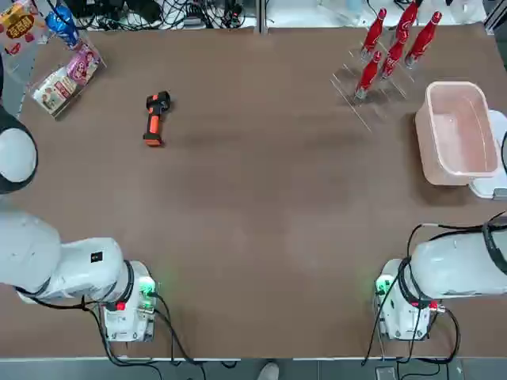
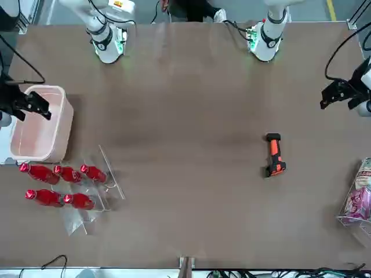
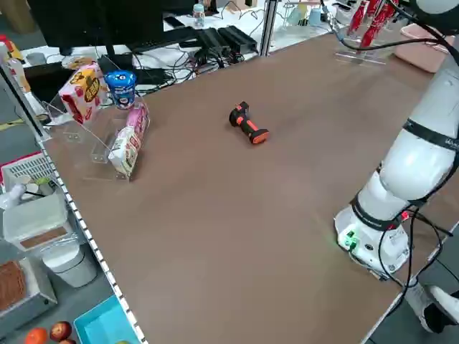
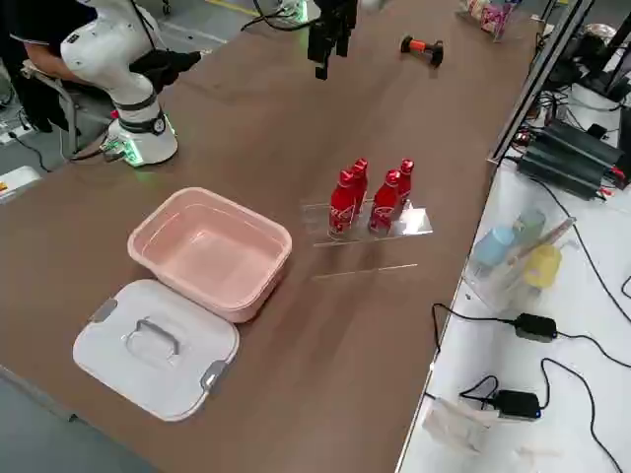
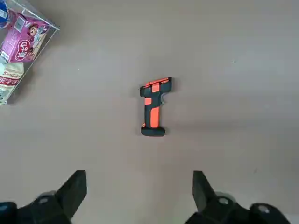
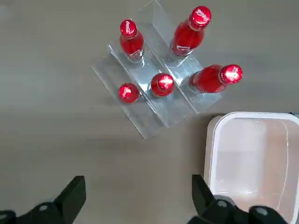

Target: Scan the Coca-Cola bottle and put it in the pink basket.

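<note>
Nothing is done yet: all 5 bottles, the Coca-Cola bottle [image 1: 369, 73] among them, stand in the clear rack [image 1: 372, 95] at upper right; the pink basket [image 1: 455, 131] below is empty. The scanner [image 1: 156, 119] lies untouched upper left. The left gripper [image 5: 140, 198] and right gripper [image 6: 138, 200] hover, jaws spread, holding nothing.

We've got a brown counter [image 1: 261, 237] here. Orange-black scanner [image 1: 156, 118] lies flat around 10 o'clock, clear snack rack [image 1: 63, 75] further out at 10. Clear bottle stand [image 1: 372, 87] at 1 o'clock, pink basket [image 1: 456, 133] at 2, white lid [image 1: 493, 158] touching its outer side.
</note>
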